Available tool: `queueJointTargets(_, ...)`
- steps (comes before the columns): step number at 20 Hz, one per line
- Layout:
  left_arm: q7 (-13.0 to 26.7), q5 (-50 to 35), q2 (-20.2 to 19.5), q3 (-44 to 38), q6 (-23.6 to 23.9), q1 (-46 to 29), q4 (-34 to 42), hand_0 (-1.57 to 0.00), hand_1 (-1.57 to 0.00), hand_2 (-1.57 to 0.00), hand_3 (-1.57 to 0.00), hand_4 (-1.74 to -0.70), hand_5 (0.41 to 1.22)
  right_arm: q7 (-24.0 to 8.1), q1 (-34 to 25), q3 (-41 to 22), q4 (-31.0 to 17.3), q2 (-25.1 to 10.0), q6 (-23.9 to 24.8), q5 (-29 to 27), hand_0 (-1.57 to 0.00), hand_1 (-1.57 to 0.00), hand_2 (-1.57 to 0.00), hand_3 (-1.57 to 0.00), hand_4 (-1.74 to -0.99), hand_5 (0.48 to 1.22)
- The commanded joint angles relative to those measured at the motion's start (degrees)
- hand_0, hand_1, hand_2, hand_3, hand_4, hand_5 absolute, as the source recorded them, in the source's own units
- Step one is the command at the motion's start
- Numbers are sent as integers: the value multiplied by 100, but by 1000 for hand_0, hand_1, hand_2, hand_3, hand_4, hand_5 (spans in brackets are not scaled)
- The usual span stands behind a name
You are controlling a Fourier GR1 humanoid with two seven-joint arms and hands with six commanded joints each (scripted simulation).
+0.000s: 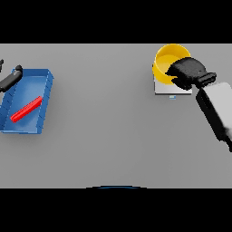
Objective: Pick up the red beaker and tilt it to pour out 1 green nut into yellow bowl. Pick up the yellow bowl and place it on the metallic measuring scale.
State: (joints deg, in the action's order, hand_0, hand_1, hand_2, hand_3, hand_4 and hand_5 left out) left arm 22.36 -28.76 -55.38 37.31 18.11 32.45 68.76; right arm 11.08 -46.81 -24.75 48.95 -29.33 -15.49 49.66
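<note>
Yellow bowl [166, 60]: sits at the far right of the counter, on top of the metallic measuring scale, its near right rim covered by the right hand.
Metallic measuring scale [168, 89]: a pale square plate under the bowl, its front edge showing below the bowl with a small bluish mark at the middle of that edge.
Right hand [186, 72]: dark, reaching in from the right side on a white and grey arm; the fingers curl over the bowl's near right rim and are clamped on it.
Red beaker [26, 109]: lies on its side, slanting, inside the blue tray at the far left of the counter, well apart from the bowl.
Blue tray [45, 101]: a rectangular bin with raised walls, set at a slight angle near the left edge.
Left hand [11, 78]: dark, showing only in part at the left edge, just over the tray's far left corner; whether its fingers are apart or together cannot be told.
Green nut: not made out anywhere in the head view.
Counter [104, 131]: plain grey.
</note>
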Motion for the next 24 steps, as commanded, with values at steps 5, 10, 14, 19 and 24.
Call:
queueJointTargets(5,5,11,52,18,-3,26,-26,1,1,1,1,-726,710,117,-172,149,-807,141,146,-12,-1571,-1571,-1428,-1331,-1741,1221)
queueJointTargets(10,28,24,83,37,42,-10,-43,1,1,1,1,-727,710,161,-248,288,-1228,282,71,-102,-1469,-1571,-1369,-1466,-1741,1221)
queueJointTargets(14,19,-28,60,-5,-40,2,-93,1,1,1,1,-729,717,257,-383,342,-1495,330,18,-71,-1332,-1459,-1423,-1198,-1741,1221)
queueJointTargets(19,-18,33,202,36,-59,116,-226,1,1,1,1,-729,723,185,-385,407,-1581,339,-113,-109,-461,-703,-799,-669,-1563,971)
queueJointTargets(24,4,34,243,36,-57,142,-273,1,1,1,1,-722,703,458,-414,252,-1561,245,-139,18,-150,-243,-375,-449,-1469,842)
